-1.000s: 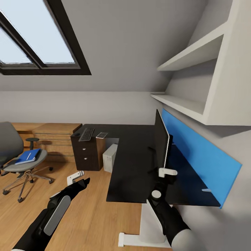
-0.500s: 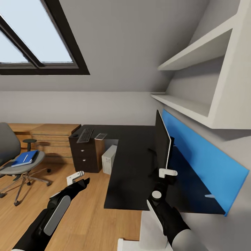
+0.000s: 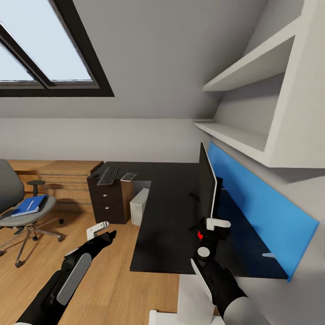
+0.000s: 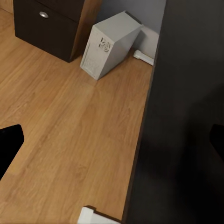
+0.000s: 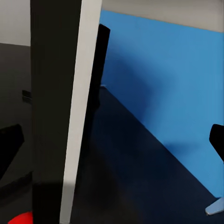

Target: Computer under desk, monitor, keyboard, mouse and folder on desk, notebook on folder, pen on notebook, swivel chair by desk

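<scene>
Black monitor (image 3: 208, 183) edge sits btwn spread right pincer (image 3: 216, 224) fingers; left pincer (image 3: 97, 229) spread over floor.

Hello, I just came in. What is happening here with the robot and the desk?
The robot stands at the black desk. Its right gripper is at the edge of the monitor, which stands on the desk; the wrist view shows the fingers wide apart on either side of that edge. The left gripper hangs open over the wood floor. The computer is under the desk, the keyboard lies at the far end, and the blue folder is on the swivel chair.
</scene>
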Motion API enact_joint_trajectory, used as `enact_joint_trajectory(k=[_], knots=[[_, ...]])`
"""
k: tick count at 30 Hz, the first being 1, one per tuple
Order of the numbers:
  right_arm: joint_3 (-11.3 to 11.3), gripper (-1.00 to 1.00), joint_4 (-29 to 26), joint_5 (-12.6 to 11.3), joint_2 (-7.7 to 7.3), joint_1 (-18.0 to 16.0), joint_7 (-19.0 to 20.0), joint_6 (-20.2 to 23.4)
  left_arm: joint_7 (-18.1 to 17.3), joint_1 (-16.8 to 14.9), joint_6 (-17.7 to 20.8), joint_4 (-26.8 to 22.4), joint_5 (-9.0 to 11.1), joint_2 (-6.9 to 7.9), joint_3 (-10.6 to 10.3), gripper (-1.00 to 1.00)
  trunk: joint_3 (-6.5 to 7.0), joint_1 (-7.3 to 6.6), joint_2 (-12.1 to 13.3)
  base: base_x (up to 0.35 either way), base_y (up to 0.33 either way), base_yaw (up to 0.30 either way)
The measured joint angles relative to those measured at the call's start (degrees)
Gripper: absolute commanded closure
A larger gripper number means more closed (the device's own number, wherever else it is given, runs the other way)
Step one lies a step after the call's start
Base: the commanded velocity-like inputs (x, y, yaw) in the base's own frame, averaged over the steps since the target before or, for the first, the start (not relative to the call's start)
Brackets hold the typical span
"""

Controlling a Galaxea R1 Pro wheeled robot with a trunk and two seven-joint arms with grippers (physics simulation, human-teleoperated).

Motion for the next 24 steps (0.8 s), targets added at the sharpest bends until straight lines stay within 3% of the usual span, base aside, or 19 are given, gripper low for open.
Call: enact_joint_trajectory(k=[24], knots=[[0.33, -1.00, -0.01, 0.05, -0.07, 0.00, 0.00, -0.77, -0.03, 0.00, 0.00, -0.01, 0.02, 0.00, 0.00, -1.00, 0.00, 0.00, 0.00, -0.019, -0.090, 0.000]])
